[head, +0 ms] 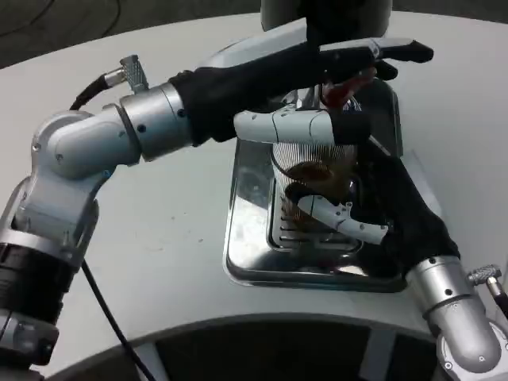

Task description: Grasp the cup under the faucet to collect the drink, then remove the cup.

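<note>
A clear ribbed cup (313, 178) with brown drink in its lower part is held up above the steel drip tray (246, 246) of the dispenser. My right hand (373, 210) reaches in from the lower right and wraps around the cup, thumb across its front. My left hand (317, 71) stretches from the left above the cup, fingers extended toward the red tap lever (349, 87) under the dark dispenser body (325, 16). The thumb of the left hand lies across the cup's rim. Whether the left fingers press the lever is hidden.
The white round table (159, 238) spreads to the left and front, its front edge near the bottom. A black cable (103, 309) hangs along my left arm. The tray's raised rim is below the cup.
</note>
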